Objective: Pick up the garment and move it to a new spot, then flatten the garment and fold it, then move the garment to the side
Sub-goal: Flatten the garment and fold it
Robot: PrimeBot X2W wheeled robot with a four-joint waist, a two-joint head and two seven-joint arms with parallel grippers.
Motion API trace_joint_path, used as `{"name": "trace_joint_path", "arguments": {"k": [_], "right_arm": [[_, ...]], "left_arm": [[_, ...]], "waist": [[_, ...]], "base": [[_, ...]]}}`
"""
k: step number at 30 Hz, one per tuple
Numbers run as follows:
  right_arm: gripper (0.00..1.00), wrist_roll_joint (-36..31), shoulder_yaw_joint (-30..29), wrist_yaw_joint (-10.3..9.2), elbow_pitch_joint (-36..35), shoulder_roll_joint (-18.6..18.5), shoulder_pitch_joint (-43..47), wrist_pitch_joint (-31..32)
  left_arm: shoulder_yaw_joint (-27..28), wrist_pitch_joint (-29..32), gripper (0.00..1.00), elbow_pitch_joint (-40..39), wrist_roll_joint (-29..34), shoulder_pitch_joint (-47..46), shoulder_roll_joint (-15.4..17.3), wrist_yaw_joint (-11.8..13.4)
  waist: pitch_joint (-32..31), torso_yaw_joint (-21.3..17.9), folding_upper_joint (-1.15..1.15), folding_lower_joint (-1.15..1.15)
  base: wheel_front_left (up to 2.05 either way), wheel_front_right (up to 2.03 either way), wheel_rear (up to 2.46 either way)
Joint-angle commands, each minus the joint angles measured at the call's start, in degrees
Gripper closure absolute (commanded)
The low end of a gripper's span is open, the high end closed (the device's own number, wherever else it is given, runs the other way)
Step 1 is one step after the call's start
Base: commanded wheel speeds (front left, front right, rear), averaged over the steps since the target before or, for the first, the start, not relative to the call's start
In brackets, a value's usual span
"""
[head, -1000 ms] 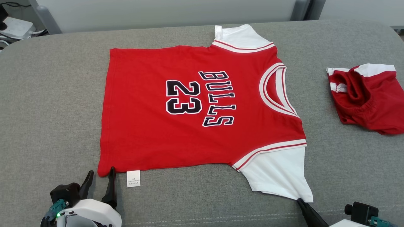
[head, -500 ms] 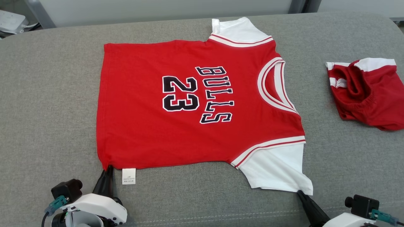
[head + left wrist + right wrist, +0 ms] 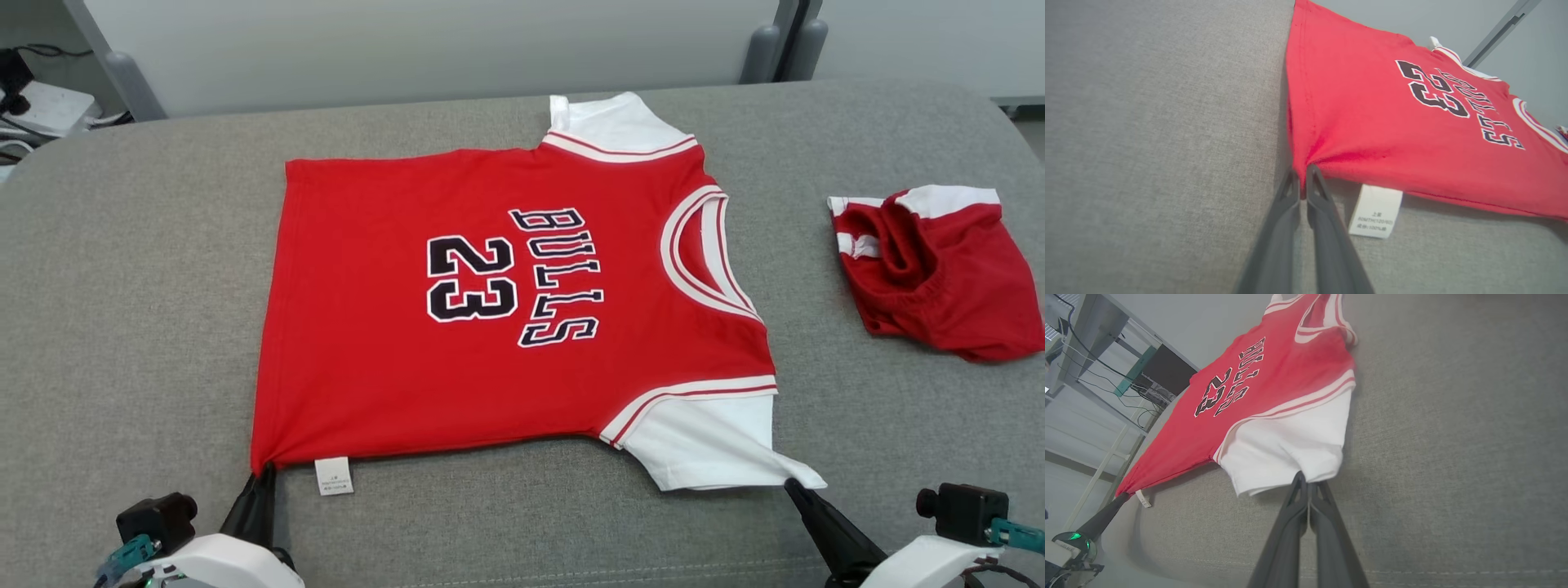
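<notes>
- a grey padded surface (image 3: 122,310) takes up most of the head view, and a pale wall (image 3: 408,41) runs across the top of the frame.
- the red jersey (image 3: 490,367) lies spread out in the centre of the frame. its "bulls 23" print is face up and turned sideways, with the neckline toward the right and the hem toward the left.
- at the lower left of the frame, the left gripper (image 3: 263,475) has its two dark fingers pressed together on the near hem corner of the jersey. in the left wrist view the red cloth is bunched to a point between the fingertips.
- a white care label (image 3: 334,475) sticks out from under the hem, just to the right of that pinched corner.
- at the lower right of the frame, the right gripper (image 3: 792,487) is clamped tight on the tip of the near white sleeve (image 3: 710,445). the sleeve is drawn out to a point toward the fingers.
- the far sleeve (image 3: 612,122), also white, lies at the top centre of the frame.
- a pair of red shorts (image 3: 939,269) with white trim sits crumpled at the right edge of the frame, well apart from the jersey.
- in the right wrist view, cables (image 3: 1094,363) and a table frame show at the upper left, beyond the padded surface.
</notes>
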Motion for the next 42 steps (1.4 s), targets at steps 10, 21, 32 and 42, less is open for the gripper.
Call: {"name": "trace_joint_path", "arguments": {"k": [10, 21, 32, 42], "right_arm": [[1.0, 4.2, 3.7, 0.24, -8.2, -7.3, 3.3, 2.7], [1.0, 5.7, 3.5, 0.24, -12.9, -10.0, 4.9, 2.0], [1.0, 3.1, -0.5, 0.24, -9.9, -8.6, -3.3, 1.5], [1.0, -2.6, -2.4, 0.24, -0.3, -2.8, -15.5, 3.7]], "left_arm": [[-1.5, -0.3, 1.0, 1.8, -2.4, 2.4, 4.0, 0.0], [-6.3, -0.3, 1.0, 2.3, -3.9, 1.9, 5.9, 0.0], [-17.5, 11.6, 1.0, -4.5, -11.6, -7.9, 13.5, 0.0], [-21.5, 22.5, 1.0, -5.0, -19.2, -18.7, 18.4, 0.0]], "waist": [[-6.3, 0.4, 0.0, 0.0], [-7.6, 1.1, 0.0, 0.0], [-3.3, 3.2, 0.0, 0.0], [2.4, 4.0, 0.0, 0.0]], "base": [[0.0, 0.0, 0.0], [0.0, 0.0, 0.0], [0.0, 0.0, 0.0], [0.0, 0.0, 0.0]]}}
